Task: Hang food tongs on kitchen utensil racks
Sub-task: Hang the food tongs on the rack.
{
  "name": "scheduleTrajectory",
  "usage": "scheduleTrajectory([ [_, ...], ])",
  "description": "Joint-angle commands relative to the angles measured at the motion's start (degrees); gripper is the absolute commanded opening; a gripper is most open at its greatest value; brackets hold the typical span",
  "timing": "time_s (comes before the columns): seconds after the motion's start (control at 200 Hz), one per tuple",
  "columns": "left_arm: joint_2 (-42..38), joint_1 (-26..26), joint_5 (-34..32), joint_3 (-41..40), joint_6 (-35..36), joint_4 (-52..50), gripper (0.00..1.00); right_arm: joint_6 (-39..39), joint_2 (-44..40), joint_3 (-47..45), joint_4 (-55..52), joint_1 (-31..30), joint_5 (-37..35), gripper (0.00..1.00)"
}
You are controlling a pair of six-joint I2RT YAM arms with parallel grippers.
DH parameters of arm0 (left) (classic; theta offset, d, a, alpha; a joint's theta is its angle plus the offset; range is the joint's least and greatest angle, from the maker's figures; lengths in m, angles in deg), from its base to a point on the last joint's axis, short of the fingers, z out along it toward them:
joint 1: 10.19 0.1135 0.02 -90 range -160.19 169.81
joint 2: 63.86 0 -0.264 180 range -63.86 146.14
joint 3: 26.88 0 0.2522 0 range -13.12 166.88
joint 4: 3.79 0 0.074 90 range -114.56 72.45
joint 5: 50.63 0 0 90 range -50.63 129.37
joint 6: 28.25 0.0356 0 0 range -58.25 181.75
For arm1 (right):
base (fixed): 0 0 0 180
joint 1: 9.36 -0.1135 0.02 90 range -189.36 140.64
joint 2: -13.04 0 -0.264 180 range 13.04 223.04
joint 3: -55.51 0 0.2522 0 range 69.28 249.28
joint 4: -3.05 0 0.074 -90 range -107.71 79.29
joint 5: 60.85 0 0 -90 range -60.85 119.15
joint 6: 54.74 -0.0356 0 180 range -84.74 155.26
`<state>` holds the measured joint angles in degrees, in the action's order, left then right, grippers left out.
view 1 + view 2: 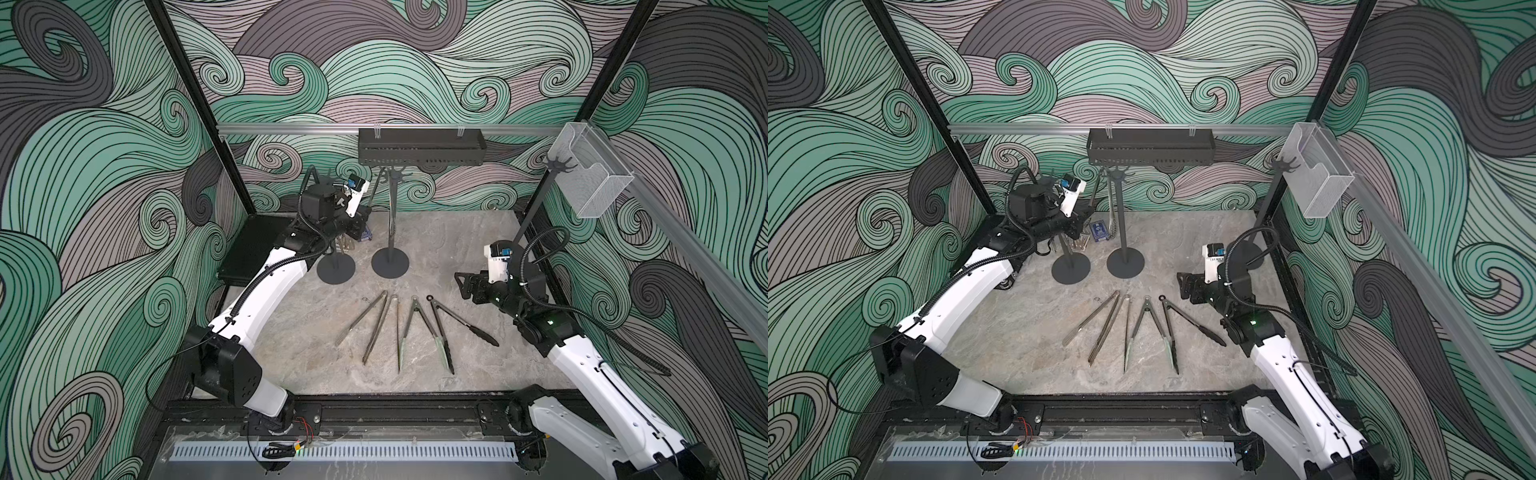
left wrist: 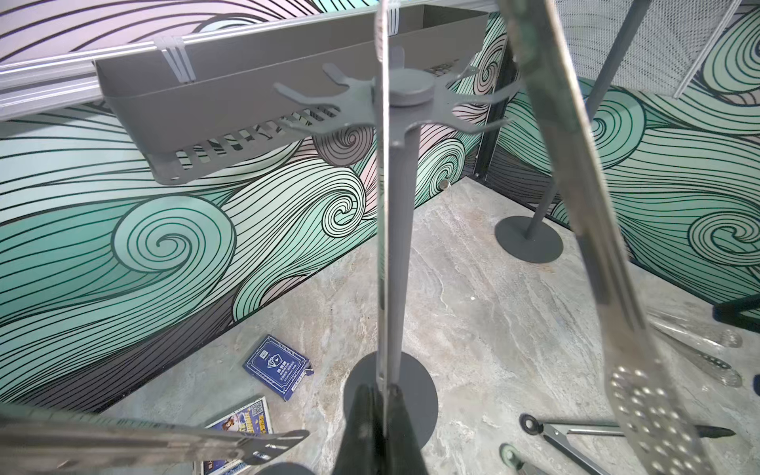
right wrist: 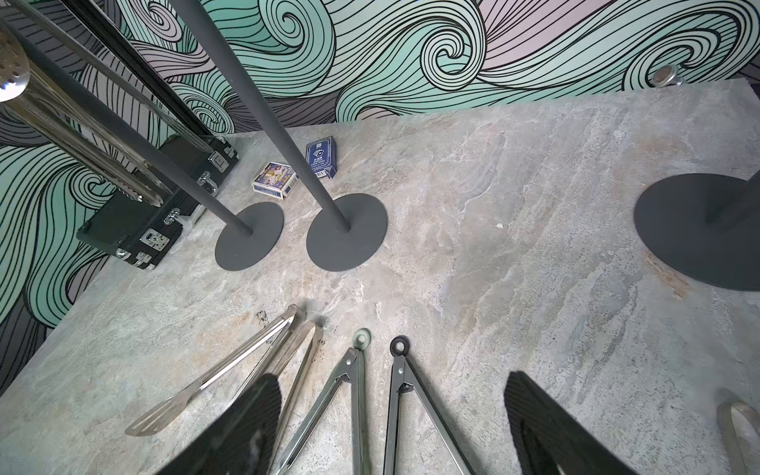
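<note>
My left gripper is shut on one arm of steel food tongs, held upright against the middle utensil rack just below its hook crown. The tongs' other arm, with a perforated tip, swings free. More tongs hang on the left rack. Several tongs lie fanned on the table, one green-tipped and one black-tipped. My right gripper hovers open above their ring ends. The right rack stands behind it.
A dark perforated shelf hangs on the back rail, close above the middle rack's crown. A clear mesh basket is fixed to the right rail. A black case lies at the back left, with two card boxes next to the rack bases.
</note>
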<state>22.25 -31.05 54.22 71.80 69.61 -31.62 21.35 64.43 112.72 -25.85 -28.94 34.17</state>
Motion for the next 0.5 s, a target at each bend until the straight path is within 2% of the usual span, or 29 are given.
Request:
scheduleTrajectory([
  [0.0,-0.1,0.6,0.2,-0.1,-1.1,2.3,0.00,0.5,-0.1,-0.8,1.2,0.3,0.6,0.86],
  [0.495,2.8,0.9,3.3,-1.0,-1.9,3.9,0.00,0.4,0.0,-0.9,1.2,0.5,0.6,0.86],
])
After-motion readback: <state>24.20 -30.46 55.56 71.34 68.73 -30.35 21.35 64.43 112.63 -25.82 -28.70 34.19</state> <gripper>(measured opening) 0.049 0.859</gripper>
